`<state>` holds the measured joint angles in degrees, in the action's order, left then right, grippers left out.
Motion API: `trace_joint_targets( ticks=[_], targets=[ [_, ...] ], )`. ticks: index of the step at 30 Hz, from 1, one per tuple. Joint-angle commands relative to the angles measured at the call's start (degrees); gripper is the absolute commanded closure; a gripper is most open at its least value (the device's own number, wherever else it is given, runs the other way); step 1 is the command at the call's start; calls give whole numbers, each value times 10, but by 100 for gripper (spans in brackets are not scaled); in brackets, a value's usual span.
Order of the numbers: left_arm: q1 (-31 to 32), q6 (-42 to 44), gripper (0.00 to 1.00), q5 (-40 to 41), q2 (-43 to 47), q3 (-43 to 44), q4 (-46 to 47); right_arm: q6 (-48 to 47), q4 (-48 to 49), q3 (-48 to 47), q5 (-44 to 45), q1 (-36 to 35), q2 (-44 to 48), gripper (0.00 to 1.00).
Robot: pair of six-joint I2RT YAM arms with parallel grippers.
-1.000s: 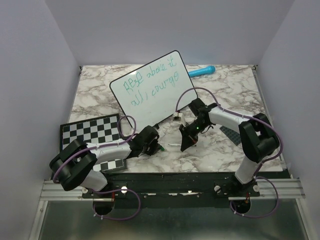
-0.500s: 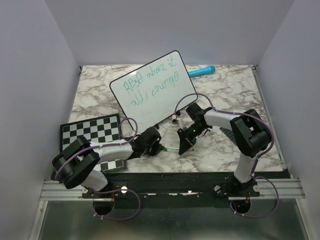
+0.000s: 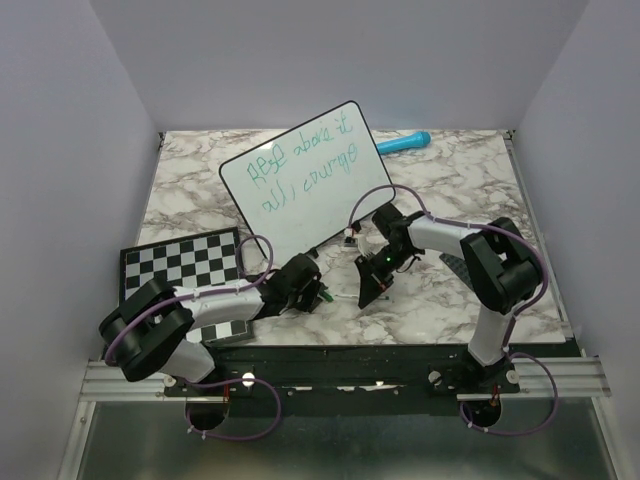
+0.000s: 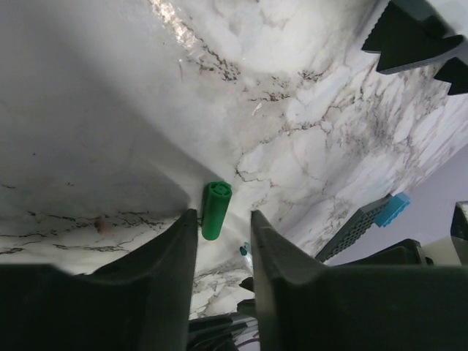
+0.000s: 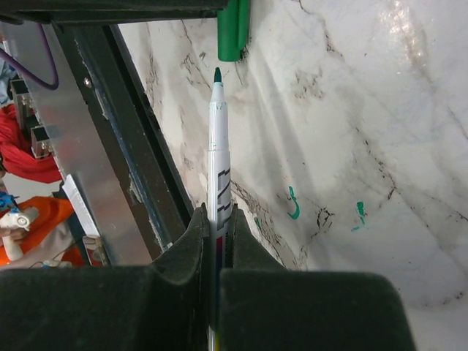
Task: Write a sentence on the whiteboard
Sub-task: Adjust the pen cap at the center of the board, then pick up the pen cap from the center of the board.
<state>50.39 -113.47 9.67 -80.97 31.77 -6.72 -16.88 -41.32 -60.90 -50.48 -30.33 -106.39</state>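
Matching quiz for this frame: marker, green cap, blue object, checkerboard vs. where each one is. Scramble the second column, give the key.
1. marker
2. green cap
3. blue object
4. checkerboard

A. at the far edge of the table, right of the whiteboard
B. near-left, partly under the left arm
C. clamped in the right end effector
D. loose on the table, just ahead of the open left end effector

Pairs: 1-C, 2-D, 3-A, 4-B

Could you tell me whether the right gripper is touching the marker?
Touching: the right wrist view shows the right gripper shut on the marker, clamping its barrel from both sides.
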Motion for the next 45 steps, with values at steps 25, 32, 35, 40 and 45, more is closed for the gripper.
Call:
trace_joint_targets(
  ticks=[25, 32, 35, 40, 45],
  targets=[
    [-38, 1517, 23, -271, 103, 140, -255, -196, -109, -21, -17, 157, 170, 99],
    [-40, 1599, 25, -279, 50, 138, -163, -206, -112, -11, -28, 200, 174, 99],
    [-38, 1614, 26, -291, -1, 160, -169, -206, -112, -12, -27, 201, 174, 99],
    [-35, 1631, 29, -316, -59, 178, -154, -206, -111, -13, -28, 203, 172, 99],
    [-29, 1644, 34, -330, -105, 206, -161, -209, -116, -15, -33, 207, 166, 99]
  ],
)
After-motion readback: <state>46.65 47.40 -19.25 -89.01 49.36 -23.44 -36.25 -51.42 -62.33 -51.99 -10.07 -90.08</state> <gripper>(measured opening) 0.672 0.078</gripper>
